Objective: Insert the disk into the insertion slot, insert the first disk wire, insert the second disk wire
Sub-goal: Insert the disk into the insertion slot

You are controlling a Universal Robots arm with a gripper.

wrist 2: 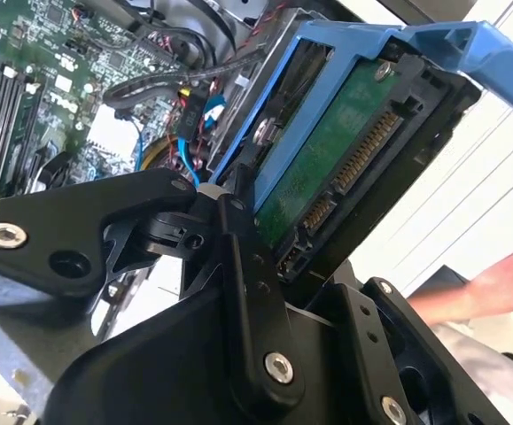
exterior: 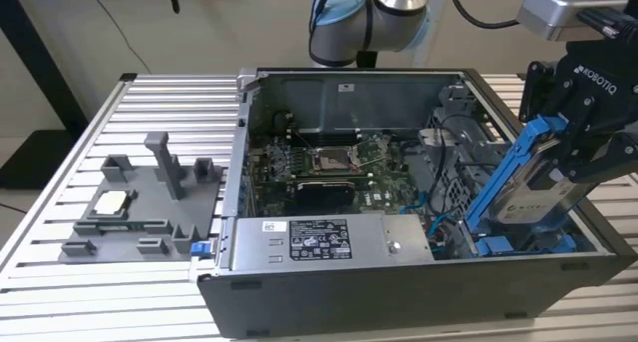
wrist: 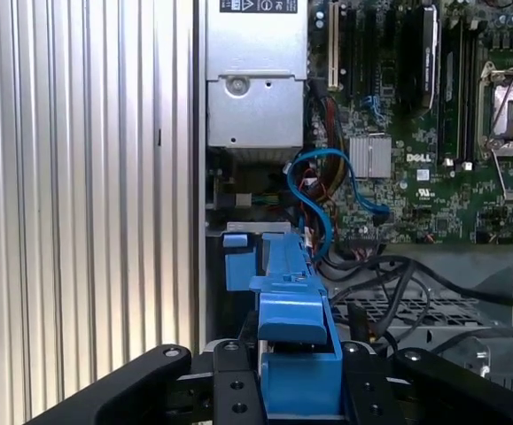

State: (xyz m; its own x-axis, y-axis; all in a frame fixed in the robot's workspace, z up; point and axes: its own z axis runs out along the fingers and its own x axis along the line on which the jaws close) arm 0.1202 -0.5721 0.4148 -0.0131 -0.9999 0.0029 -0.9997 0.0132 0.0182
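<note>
The hand point(exterior: 566, 148) pinches the disk point(exterior: 530, 204) at its upper part. The disk stands tilted inside the open computer case point(exterior: 399, 301), at the exterior view's right. Its lower end is close to the blue rails of the insertion slot point(exterior: 513, 245). The case lies on the bench point(exterior: 60, 178).

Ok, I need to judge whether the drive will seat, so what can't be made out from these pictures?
- Insertion slot: exterior view, mostly covered by the disk and gripper; contact unclear.
- Disk's label face: first wrist view, seen edge-on.
- Connector row: second wrist view, partly behind a gripper finger.
- Which cables are the disk wires: cannot tell.
</note>
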